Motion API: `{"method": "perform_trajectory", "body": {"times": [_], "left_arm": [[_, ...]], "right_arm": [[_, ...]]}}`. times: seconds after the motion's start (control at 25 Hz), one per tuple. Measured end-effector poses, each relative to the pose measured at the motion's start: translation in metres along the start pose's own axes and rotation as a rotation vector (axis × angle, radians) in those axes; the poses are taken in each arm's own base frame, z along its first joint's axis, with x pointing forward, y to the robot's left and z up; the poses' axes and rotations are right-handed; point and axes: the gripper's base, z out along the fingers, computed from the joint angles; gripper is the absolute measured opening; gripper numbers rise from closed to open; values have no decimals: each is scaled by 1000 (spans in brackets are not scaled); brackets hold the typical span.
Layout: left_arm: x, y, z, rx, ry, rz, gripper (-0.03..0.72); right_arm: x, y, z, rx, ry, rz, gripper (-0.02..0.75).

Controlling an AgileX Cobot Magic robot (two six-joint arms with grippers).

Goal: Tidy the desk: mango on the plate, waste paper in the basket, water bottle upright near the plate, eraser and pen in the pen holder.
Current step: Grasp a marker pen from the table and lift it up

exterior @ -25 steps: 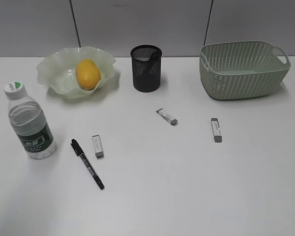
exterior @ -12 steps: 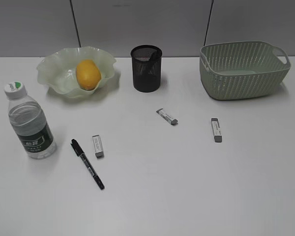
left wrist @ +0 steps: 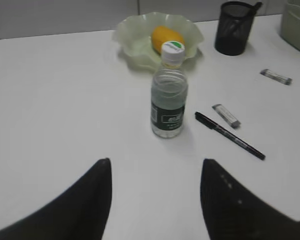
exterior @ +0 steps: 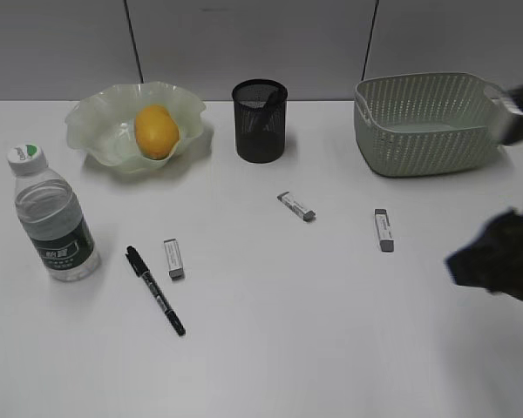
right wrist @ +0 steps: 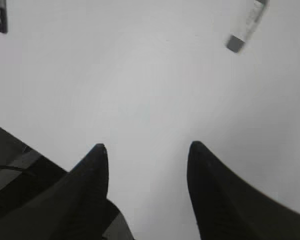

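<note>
**White surface, three containers at the back**

You are looking at a plain white surface (exterior: 331,348) with a grey panelled wall behind it. On the back left, the wavy-rimmed plate (exterior: 91,122) holds the mango (exterior: 155,131). The black mesh pen holder (exterior: 259,122) has a dark item leaning inside. At the back right, the basket (exterior: 427,131) hides its floor from you.

The water bottle (exterior: 52,218) stands upright in front of the plate. The pen (exterior: 155,290) and three erasers (exterior: 173,259) (exterior: 296,206) (exterior: 383,230) lie loose.

Your right claw (right wrist: 146,165) hangs spread above bare surface; your left claw (left wrist: 155,180) is spread too, holding nothing.
</note>
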Motion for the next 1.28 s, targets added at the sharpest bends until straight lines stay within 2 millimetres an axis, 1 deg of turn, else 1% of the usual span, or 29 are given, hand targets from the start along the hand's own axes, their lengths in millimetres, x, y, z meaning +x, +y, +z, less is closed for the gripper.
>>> {"method": "perform_trajectory", "body": {"times": [0.04, 0.08, 0.12, 0.16, 0.24, 0.32, 0.4, 0.44, 0.52, 0.6, 0.68, 0.72, 0.92, 1.08, 1.28], "left_arm": [[0, 0, 0, -28, -1, -13, 419], [0, -1, -1, -60, -3, -28, 417], [0, -1, -1, -89, -6, -41, 415], [0, -1, -1, -110, -7, -50, 414], [1, -2, -1, -146, -9, -66, 414], [1, -2, -1, -156, -9, -72, 414], [1, -2, -1, -157, -10, -72, 414], [1, -2, -1, -157, -10, -72, 414], [1, -2, -1, -157, -10, -72, 414], [1, -2, -1, -157, -10, -72, 414], [1, -2, -1, -156, -9, -73, 405], [1, -2, -1, -156, -9, -73, 393], [1, -2, -1, -155, -9, -73, 340], [1, -2, -1, -155, -9, -73, 307], [1, -2, -1, -155, -9, -73, 288]], "right_arm": [[-18, 4, 19, -27, 39, -9, 411], [-37, 10, 32, -48, 55, -33, 411], [-54, 18, 51, -66, 83, -64, 411], [-66, 26, 70, -77, 116, -94, 411], [-94, 51, 98, -107, 127, -166, 411], [-111, 73, 127, -131, 156, -214, 411], [-127, 91, 148, -150, 169, -247, 411], [-129, 99, 160, -157, 189, -261, 411], [-140, 114, 176, -171, 193, -287, 411], [-144, 127, 194, -183, 213, -312, 411], [-147, 142, 206, -196, 221, -337, 411], [-146, 148, 212, -201, 233, -349, 411], [-144, 172, 235, -213, 244, -364, 411], [-136, 185, 250, -191, 259, -400, 411], [-125, 189, 267, -158, 288, -417, 411]]}}
